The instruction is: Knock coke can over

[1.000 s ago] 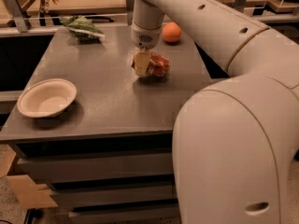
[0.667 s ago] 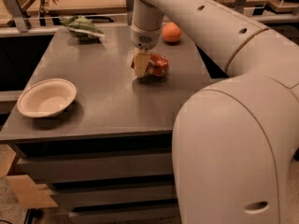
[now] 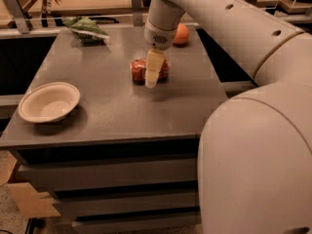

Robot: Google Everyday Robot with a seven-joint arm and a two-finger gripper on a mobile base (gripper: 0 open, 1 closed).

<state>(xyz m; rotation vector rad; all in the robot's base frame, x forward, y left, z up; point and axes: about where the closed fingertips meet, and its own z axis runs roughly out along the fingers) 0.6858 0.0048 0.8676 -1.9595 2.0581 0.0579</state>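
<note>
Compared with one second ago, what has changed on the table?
The coke can shifted left in view: before it showed right of the gripper, now it lies on its side behind it, showing on both sides. The gripper rose slightly. The bowl, orange ball and green bag stayed put.

coke can (image 3: 138, 70): middle hidden behind end effector (image 3: 151, 81); lettering unreadable
end effector: low over bench (image 3: 112, 116), in front of coke can
arm (image 3: 234, 28): cut off at top, right edges

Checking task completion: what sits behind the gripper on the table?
The coke can, seemingly lying on its side on the table. The gripper hangs in front, covering its middle, so its lettering and any contact are hidden.
</note>
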